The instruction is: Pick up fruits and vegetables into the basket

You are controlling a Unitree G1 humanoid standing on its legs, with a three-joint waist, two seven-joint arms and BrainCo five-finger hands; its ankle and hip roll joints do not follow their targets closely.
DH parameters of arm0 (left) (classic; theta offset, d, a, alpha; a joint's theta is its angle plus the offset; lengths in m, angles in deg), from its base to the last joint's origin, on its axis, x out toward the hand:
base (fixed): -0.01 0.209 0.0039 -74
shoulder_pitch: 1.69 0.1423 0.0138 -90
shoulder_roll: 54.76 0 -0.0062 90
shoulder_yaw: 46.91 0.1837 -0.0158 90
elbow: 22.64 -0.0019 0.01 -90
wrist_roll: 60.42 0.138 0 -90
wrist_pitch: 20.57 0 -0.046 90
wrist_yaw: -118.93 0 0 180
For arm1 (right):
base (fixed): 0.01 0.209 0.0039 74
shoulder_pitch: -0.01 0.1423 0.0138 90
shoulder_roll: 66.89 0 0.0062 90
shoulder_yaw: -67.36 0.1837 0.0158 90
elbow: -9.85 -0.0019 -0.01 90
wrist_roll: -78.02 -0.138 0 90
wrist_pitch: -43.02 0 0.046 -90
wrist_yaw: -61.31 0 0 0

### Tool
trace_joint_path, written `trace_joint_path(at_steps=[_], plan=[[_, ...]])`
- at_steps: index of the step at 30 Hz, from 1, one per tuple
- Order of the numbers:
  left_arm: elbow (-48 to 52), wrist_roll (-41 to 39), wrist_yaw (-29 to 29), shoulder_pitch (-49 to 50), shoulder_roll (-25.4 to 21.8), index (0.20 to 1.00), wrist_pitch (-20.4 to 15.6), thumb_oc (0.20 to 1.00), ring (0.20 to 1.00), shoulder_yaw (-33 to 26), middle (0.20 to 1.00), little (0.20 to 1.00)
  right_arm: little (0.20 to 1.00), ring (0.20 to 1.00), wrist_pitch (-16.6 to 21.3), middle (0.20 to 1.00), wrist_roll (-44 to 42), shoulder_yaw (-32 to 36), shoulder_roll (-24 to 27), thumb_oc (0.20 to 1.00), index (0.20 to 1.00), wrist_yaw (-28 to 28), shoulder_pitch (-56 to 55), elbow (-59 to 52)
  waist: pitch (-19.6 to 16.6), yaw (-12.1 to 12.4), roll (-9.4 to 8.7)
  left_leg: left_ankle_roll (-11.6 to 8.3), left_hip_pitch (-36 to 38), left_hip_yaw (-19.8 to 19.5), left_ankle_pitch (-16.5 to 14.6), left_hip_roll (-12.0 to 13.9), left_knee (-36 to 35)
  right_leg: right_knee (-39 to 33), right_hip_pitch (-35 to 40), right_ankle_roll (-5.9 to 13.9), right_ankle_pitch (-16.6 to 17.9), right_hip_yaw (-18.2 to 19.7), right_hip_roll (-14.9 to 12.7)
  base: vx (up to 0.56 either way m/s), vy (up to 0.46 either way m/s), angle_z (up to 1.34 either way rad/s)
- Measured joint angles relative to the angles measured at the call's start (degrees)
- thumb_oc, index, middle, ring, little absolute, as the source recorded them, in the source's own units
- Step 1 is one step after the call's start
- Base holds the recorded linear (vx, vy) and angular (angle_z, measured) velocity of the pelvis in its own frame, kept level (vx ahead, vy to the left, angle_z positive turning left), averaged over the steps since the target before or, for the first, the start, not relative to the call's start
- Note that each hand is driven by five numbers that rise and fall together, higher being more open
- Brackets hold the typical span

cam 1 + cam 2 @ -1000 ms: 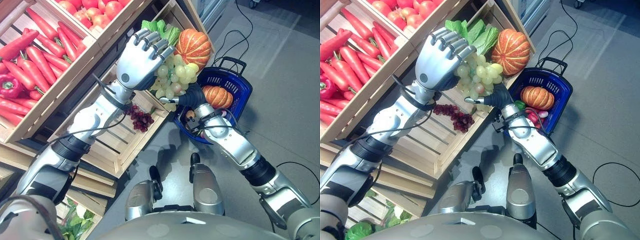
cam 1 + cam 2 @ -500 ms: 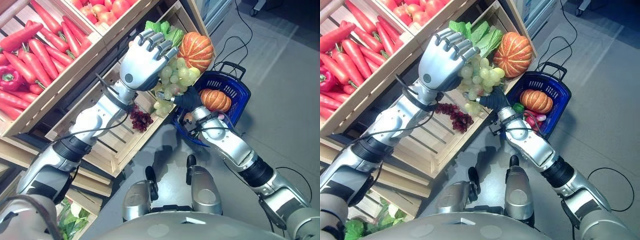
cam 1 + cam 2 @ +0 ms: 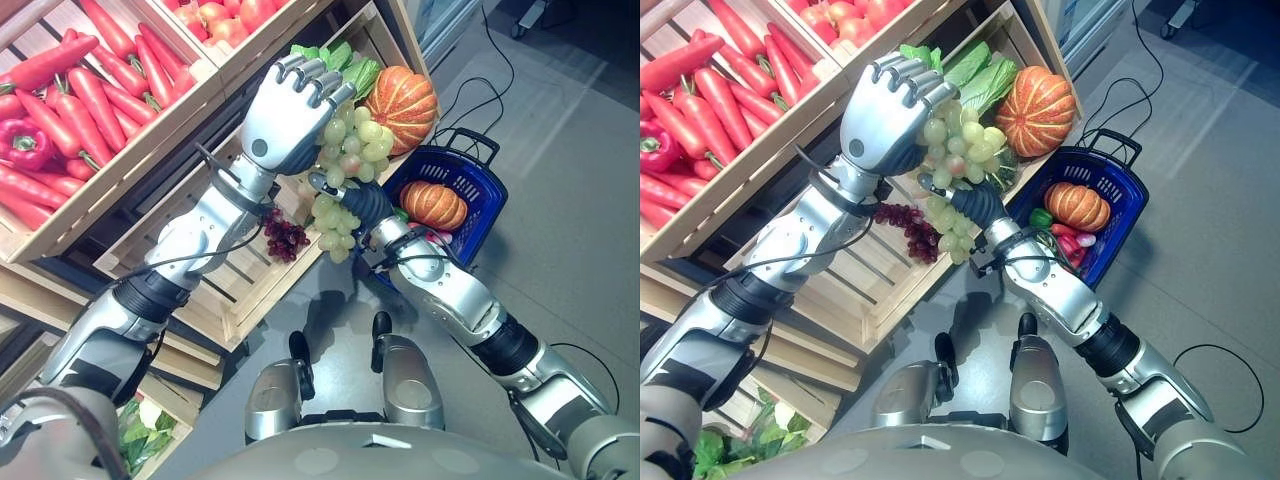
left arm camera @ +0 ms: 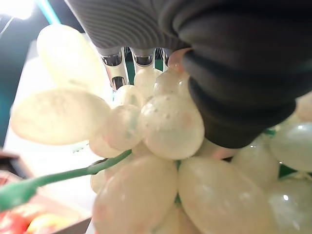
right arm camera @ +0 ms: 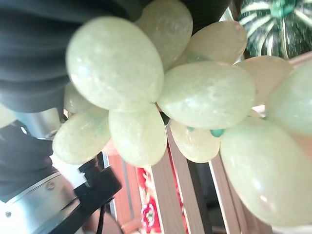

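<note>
Overhead, left hand [image 3: 283, 122] gripping green grapes [image 3: 345, 160], crate-edge [image 3: 300, 268] below

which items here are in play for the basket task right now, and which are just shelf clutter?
In play:
- green grapes, gripped by left hand, right hand gripping them too
- blue basket, already holding a small pumpkin

Lying about:
- big pumpkin
- purple grapes
- red chili peppers
- red pepper
- leafy greens
</note>
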Motion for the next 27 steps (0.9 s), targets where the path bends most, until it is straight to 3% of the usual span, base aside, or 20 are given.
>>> trace_joint_path(at_steps=[7, 13, 17, 21, 27], plan=[[-2.10, -12.21, 7.10, 1.52, 4.38, 1.000, 0.48, 1.000, 1.000, -2.76, 1.000, 1.000, 0.200, 0.200, 0.00, 0.200, -4.00, -0.62, -0.05, 0.200, 0.200, 1.90, -0.73, 0.04, 0.12, 0.94, -0.23, 0.00, -0.35, -0.44, 0.00, 0.01, 0.28, -0.01, 0.00, -0.01, 0.00, -0.24, -0.02, -0.02, -0.054, 0.03], [-3.59, -25.04, 14.05, 5.27, 6.44, 1.000, 4.82, 1.000, 1.000, -4.26, 1.000, 1.000, 0.200, 0.200, 0.63, 0.200, -5.63, 0.55, -0.36, 0.200, 0.200, 6.35, -4.11, 0.02, 0.60, 0.96, -1.51, -0.04, -1.00, -0.86, -0.22, 0.04, 1.15, -0.03, -0.02, -0.07, 0.03, -0.54, 0.00, -0.01, -0.035, 0.03], [-7.49, -36.20, 19.38, 11.29, 7.63, 1.000, 8.12, 1.000, 1.000, -4.10, 1.000, 1.000, 0.200, 0.200, 3.93, 0.200, -6.72, 8.03, -2.67, 0.200, 0.200, 8.47, -5.42, -0.05, 0.62, 0.49, -1.54, 0.11, -1.52, -0.81, -0.63, 0.09, 1.99, 0.01, -0.22, -0.06, 0.03, -0.47, -0.04, 0.00, 0.000, 0.00], [-12.15, -45.54, 19.64, 17.56, 8.30, 1.000, 11.14, 1.000, 1.000, -4.69, 1.000, 1.000, 0.200, 0.200, 7.66, 0.200, -6.71, 15.93, -3.60, 0.200, 0.200, 10.24, -5.23, -0.26, 0.68, -0.14, -1.58, 0.15, -3.04, -0.87, -0.91, 0.15, 2.93, 0.23, -1.41, -0.06, 0.03, -0.46, -0.06, 0.00, 0.000, 0.00], [-18.55, -54.35, 17.89, 22.93, 8.74, 1.000, 10.10, 1.000, 1.000, -11.66, 1.000, 1.000, 0.200, 0.200, 9.17, 0.200, -6.63, 22.35, -2.94, 0.200, 0.200, 13.08, -8.79, -0.22, 3.06, -0.87, -1.64, 0.27, -4.44, -0.49, -1.05, 0.12, 3.77, 1.36, -3.21, -0.05, 0.00, 0.03, -0.34, -0.05, 0.011, -0.03]])
